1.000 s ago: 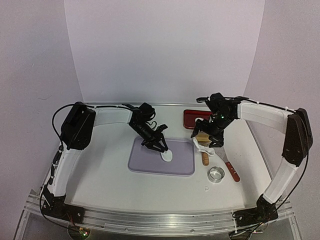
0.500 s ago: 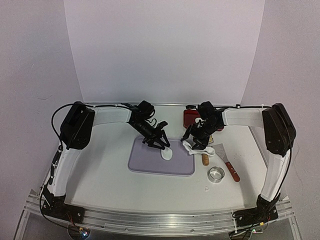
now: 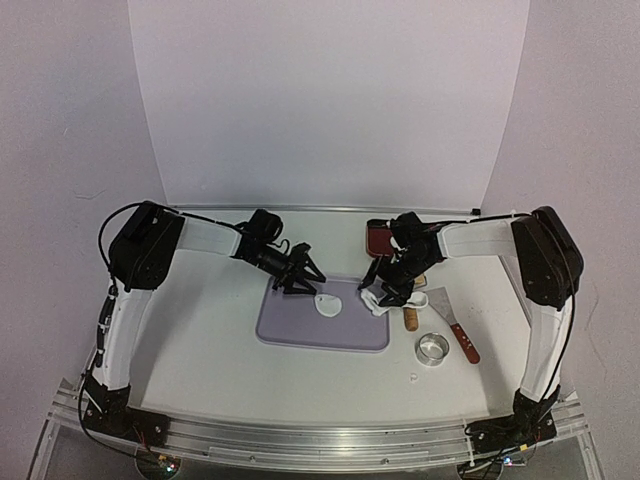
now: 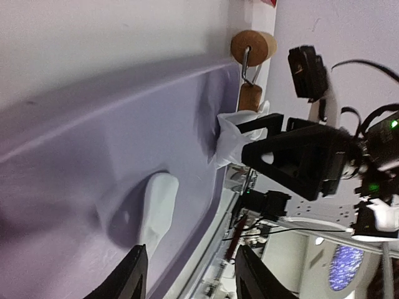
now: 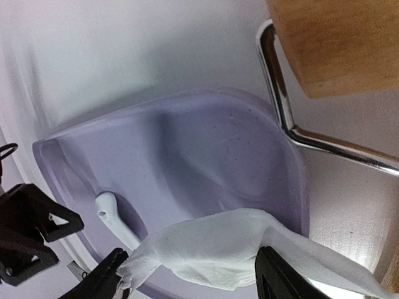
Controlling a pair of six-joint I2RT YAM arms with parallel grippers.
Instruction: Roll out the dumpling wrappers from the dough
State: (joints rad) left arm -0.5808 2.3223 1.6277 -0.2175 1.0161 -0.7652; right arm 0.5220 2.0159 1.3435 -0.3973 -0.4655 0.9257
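Note:
A small flat round white dumpling wrapper [image 3: 327, 304] [image 4: 156, 205] [image 5: 111, 215] lies free on the purple mat [image 3: 300, 330]. My left gripper [image 3: 300, 275] [image 4: 190, 277] stands open just left of it, with nothing between its fingers. Over the mat's right edge my right gripper [image 3: 388, 283] [image 5: 193, 277] stands wide open around a thin ragged sheet of white dough [image 3: 378, 298] [image 5: 218, 252] [image 4: 232, 134]. The sheet hangs between its fingers and droops onto the mat's rim.
The wooden roller [image 3: 410, 318] [image 4: 252, 47] [image 5: 336, 43] with its metal frame lies just right of the mat. A metal ring cutter [image 3: 432, 348] and a red-handled scraper [image 3: 456, 328] sit further right. Behind the right gripper stands a red tray [image 3: 381, 237].
My left gripper has let go of the wrapper, opened and drawn back to the left. My right gripper has carried the ragged dough sheet left, from beside the roller to the mat's right edge.

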